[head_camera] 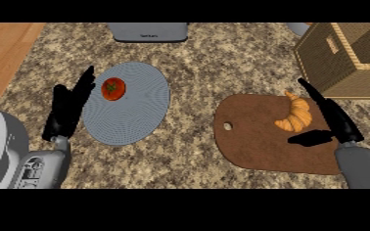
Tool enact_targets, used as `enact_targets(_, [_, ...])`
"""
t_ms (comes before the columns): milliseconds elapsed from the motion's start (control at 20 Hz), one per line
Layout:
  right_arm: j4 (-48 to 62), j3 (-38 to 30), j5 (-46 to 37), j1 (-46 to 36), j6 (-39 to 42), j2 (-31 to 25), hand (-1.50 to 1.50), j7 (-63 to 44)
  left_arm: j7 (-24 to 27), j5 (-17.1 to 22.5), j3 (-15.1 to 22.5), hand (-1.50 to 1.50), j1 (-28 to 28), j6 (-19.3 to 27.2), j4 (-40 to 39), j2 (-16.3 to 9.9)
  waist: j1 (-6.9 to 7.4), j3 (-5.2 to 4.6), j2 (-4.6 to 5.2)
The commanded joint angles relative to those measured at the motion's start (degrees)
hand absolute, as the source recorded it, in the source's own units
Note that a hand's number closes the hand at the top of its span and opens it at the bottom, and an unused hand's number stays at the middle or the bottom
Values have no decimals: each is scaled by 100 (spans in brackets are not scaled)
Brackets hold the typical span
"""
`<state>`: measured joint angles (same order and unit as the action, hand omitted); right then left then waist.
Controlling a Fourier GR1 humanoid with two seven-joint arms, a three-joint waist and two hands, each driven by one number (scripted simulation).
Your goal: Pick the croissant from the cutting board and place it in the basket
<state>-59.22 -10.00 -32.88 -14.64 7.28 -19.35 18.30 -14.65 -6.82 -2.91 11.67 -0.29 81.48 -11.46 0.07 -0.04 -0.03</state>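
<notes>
Right hand [334, 120] was over the right side of the brown cutting board [253, 142], fingers straight and pointing away up the counter, thumb spread out to the left, nothing in its grasp. And just beside those fingers, on their left, sat the croissant [295, 115], lying on the board near its far right corner; whether the hand touched it could not be told. Beyond the board's right corner stood the woven basket [334, 58], partly cut off by the view's edge, and its inside did not show, so nothing could be said of what it held. Over on the other side, the left hand [69, 108] rested open, fingers straight, at the left rim of a grey round plate [137, 112]. On that plate, near its upper left, lay one tomato [113, 88]. A grey appliance [148, 32] sat at the counter's far edge.
</notes>
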Motion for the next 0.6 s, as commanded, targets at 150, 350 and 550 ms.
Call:
enact_targets(150, [207,282,-516,-107,-473,16,150,224,-108,-36,-69,0,228,-50,-141,80,1,5,6])
enact_targets(350, [447,187,-681,-273,-684,-228,150,481,312,-159,-150,0,281,3,-567,69,-9,4,12])
enact_targets(550, [438,975,-1782,-865,-1121,361,150,-988,18,-51,-120,0,339,-163,-209,-40,75,-2,12])
